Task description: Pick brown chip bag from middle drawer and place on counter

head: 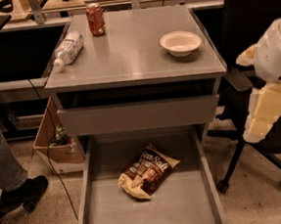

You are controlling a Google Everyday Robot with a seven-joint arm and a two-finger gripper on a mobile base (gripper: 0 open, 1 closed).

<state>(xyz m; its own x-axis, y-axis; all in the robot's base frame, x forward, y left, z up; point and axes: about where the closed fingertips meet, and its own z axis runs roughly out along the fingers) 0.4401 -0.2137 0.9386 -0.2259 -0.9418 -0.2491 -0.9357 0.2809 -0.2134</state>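
Note:
The brown chip bag lies flat on the floor of the middle drawer, which is pulled out wide at the bottom of the view. The bag sits near the drawer's middle, tilted, with a pale yellow end toward the front left. The counter is the grey cabinet top above it. My gripper hangs at the right edge of the view, beside the cabinet and above floor level, well to the right of the bag and holding nothing.
On the counter are a clear plastic bottle lying at the left, a red can at the back and a white bowl at the right. An upper drawer sticks out slightly. A black office chair stands right; a cardboard box and a person's leg are at the left.

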